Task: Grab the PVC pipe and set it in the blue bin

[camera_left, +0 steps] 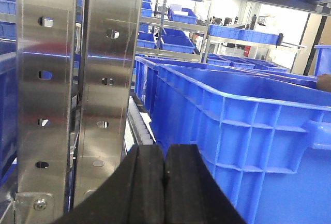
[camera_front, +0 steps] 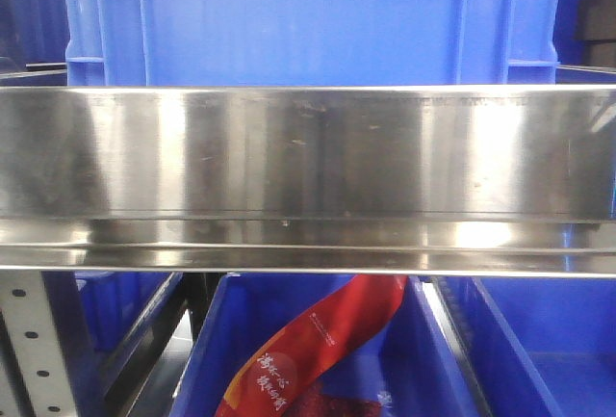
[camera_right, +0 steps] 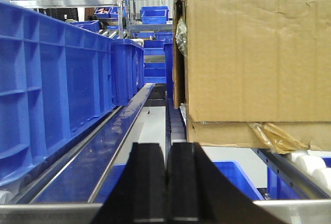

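The PVC pipe is out of view in every frame. A large blue bin (camera_front: 308, 17) stands on the steel shelf (camera_front: 308, 176) straight ahead. It also shows in the left wrist view (camera_left: 243, 146) and in the right wrist view (camera_right: 46, 94). My left gripper (camera_left: 164, 175) is shut and empty, beside the bin's left outer wall. My right gripper (camera_right: 168, 182) is shut and empty, beside the bin's right side, above a steel rail.
A steel upright post (camera_left: 77, 94) with slots stands left of the left gripper. A cardboard box (camera_right: 253, 63) sits on rollers right of the right gripper. Lower blue bins (camera_front: 318, 359) hold a red packet (camera_front: 308, 350). More shelves with blue bins stand behind.
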`<state>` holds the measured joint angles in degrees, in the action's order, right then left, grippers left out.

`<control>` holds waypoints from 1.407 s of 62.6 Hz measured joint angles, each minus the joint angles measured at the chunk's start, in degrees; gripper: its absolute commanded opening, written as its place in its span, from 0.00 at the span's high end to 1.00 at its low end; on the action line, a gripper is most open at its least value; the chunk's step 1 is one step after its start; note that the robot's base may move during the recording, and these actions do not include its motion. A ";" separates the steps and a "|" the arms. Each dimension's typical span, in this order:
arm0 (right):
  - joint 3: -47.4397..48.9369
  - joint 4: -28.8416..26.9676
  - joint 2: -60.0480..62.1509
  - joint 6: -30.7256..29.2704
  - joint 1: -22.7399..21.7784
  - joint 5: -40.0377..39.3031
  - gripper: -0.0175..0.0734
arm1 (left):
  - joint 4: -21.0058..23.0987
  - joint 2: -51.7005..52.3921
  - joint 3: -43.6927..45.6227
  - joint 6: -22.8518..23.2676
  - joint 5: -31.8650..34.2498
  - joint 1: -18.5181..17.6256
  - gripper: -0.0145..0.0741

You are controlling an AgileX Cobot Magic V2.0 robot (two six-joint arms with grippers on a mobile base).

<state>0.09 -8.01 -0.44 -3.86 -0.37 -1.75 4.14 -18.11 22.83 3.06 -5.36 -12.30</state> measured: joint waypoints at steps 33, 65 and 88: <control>0.00 0.00 0.00 0.11 0.00 0.00 0.99 | -2.64 0.90 -1.07 0.00 0.61 1.01 0.96; 0.00 0.00 0.00 0.11 0.00 -0.05 0.99 | -5.99 17.69 -20.99 0.00 1.07 11.29 0.96; -0.09 0.00 0.00 0.11 0.00 -0.29 0.99 | -4.56 17.69 -22.96 0.00 4.60 11.29 0.96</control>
<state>0.00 -8.01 -0.44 -3.75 -0.37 -2.04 -0.43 -0.41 -0.12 3.06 -0.76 -1.01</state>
